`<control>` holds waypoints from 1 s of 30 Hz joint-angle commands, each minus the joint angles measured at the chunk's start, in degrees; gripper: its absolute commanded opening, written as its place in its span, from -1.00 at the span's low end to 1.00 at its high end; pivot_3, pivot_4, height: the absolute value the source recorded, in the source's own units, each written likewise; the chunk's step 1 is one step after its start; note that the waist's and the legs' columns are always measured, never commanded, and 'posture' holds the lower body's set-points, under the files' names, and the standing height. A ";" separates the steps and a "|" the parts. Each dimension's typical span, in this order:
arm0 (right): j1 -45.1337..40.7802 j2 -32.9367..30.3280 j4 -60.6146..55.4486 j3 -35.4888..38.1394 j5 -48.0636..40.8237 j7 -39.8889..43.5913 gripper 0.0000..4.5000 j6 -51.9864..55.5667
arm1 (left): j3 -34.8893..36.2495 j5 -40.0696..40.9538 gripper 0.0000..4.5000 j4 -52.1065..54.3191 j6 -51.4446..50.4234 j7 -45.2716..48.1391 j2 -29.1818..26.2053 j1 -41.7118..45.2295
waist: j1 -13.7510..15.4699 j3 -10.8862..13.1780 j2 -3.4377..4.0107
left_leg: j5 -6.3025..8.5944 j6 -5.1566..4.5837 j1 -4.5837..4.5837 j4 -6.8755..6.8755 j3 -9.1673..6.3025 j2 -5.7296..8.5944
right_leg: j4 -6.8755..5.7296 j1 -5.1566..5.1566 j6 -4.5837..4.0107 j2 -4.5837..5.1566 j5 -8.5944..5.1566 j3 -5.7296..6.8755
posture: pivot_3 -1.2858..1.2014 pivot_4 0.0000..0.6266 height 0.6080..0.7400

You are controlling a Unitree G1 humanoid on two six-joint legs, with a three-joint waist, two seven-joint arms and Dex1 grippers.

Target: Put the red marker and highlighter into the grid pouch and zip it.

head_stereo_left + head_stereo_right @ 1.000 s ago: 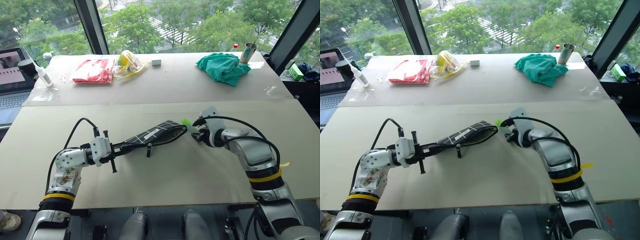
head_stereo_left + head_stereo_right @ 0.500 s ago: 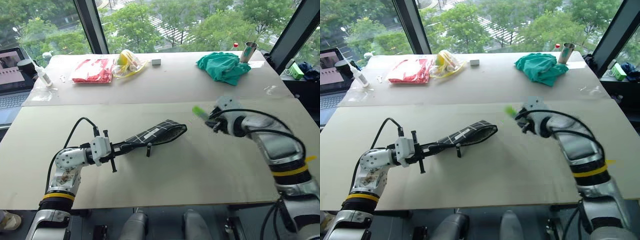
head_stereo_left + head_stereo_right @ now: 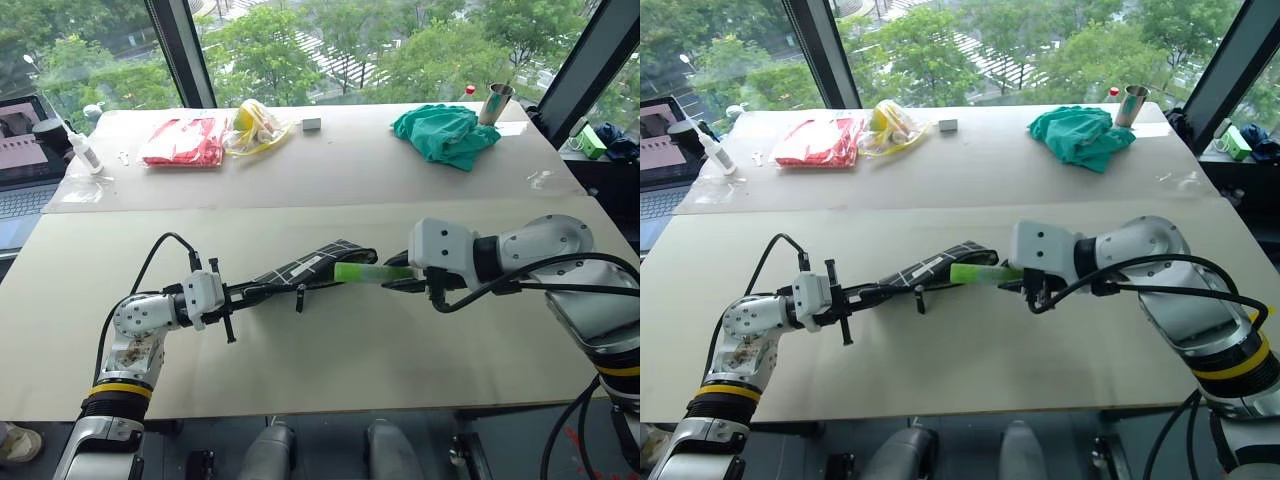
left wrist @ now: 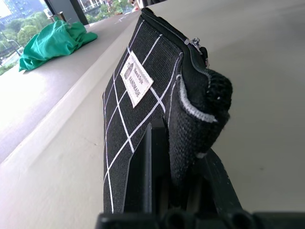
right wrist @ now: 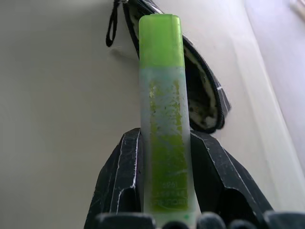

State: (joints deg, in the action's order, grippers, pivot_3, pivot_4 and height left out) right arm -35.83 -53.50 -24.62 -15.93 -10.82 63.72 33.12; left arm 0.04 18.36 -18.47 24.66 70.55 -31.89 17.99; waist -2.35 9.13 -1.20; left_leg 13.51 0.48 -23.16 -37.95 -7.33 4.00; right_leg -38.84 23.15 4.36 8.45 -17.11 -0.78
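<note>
L pincer [image 3: 240, 292] clamps grid pouch [image 3: 305, 268] end; R pincer [image 3: 392, 281] grips highlighter [image 3: 362, 272], cap at pouch mouth. Keep it level w/ opening, push straight in, then release.

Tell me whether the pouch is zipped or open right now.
Open. The pouch gapes at its end, showing pale lining in the right wrist view, and the highlighter points at that gap.
</note>
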 commanded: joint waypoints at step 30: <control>-16.13 22.09 16.61 -19.07 25.73 0.10 -0.55 -19.09 | -0.92 0.46 -1.00 -0.76 0.10 1.14 1.42 2.32 | -0.28 0.00 0.00 | -0.26 0.44 0.02 -0.01 -0.08 0.01 | -0.11 0.07 0.00 0.00 0.00 0.02 | 0.03 -0.52 1.00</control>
State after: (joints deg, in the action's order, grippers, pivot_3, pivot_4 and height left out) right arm -52.03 -33.50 -7.07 -35.51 15.35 65.29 16.48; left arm -0.46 18.30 -20.76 24.56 71.53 -31.06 19.32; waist -2.63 9.13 -1.20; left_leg 13.25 0.93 -23.14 -37.96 -7.42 4.02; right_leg -38.94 23.22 4.35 8.45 -17.10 -0.76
